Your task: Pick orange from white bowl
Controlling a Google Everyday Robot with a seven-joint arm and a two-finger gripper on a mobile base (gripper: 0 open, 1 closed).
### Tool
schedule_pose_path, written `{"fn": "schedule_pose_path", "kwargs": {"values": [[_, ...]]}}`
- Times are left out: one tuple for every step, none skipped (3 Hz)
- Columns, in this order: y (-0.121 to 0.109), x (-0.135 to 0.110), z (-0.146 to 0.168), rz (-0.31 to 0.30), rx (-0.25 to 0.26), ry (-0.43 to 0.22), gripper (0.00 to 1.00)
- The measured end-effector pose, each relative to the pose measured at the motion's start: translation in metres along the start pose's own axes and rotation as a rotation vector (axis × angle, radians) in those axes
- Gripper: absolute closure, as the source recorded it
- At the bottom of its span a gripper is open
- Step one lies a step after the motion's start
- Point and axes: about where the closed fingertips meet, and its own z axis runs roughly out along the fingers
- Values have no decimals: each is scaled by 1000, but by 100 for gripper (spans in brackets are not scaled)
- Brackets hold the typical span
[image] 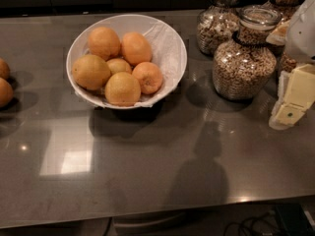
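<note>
The white bowl [170, 43] stands on the grey counter at the back left of centre, lined with crumpled white paper. It holds several citrus fruits. The orange [91, 72], large, yellowish and dull-skinned, lies at the bowl's left side, with a similar yellowish fruit [122, 88] at the front. Smaller, deeper-orange fruits [136, 48] lie behind and to the right. My gripper [290, 100], cream and white, hangs at the right edge of the view, well to the right of the bowl and apart from it, holding nothing that shows.
Glass jars of cereal stand at the back right, the nearest one [243, 60] just left of my gripper and another [216, 26] behind it. Two more fruits [5, 92] lie at the left edge. The counter's front edge [157, 215] runs along the bottom.
</note>
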Motion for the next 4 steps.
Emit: {"fn": "schedule_pose_path", "kwargs": {"values": [[0, 0, 0, 0, 0, 0, 0], [-1, -8, -2, -10, 19, -10, 0], [-3, -43, -2, -66, 55, -67, 0], [-4, -87, 0, -143, 75, -140, 0]]}}
